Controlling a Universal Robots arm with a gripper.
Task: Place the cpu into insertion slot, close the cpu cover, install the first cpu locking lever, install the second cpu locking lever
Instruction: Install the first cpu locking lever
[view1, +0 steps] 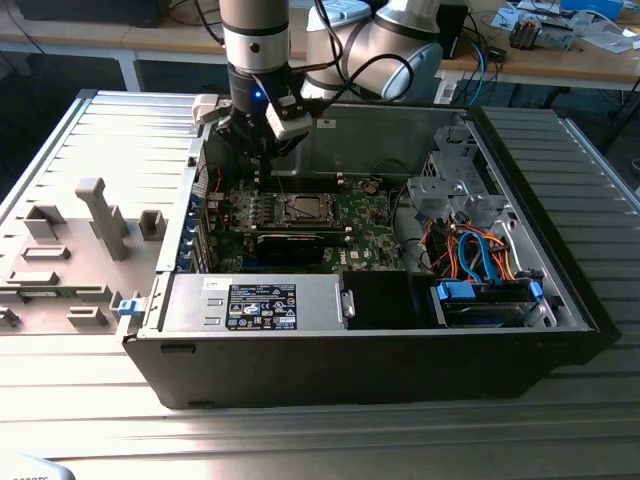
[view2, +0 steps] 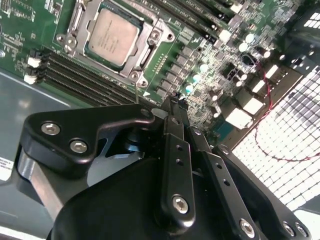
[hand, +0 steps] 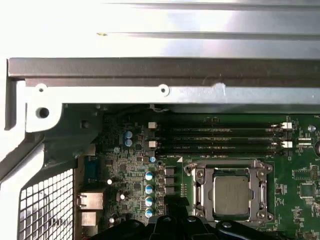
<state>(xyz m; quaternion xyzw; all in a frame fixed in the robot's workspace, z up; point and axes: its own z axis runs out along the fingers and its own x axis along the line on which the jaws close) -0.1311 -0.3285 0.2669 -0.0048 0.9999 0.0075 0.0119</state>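
cpu first: 1 cpu (view2: 113, 36) sits flat in the socket on the motherboard (view1: 365, 215), silver top facing up, its square sides lined up with the socket frame; being square, it has no long axis to speak of. going by size, 1 open computer case (view1: 560, 300) lies on the slatted metal table (view1: 90, 400), and inside it are 1 green motherboard, 1 power supply box (view1: 262, 304) along the case's near edge, and 1 drive bay with blue tabs (view1: 490, 300) at the near corner on the exterior view's right. 1 cpu cover (hand: 228, 196), a silvery frame with an open window, lies down around the chip, seen in both wrist views. black memory slots (hand: 220, 137) run parallel on both sides of the socket. 1 gripper (view2: 175, 102) hangs above the board near the socket, its black fingers (view2: 172, 150) pressed together at the tips, holding nothing and touching nothing that i can see.
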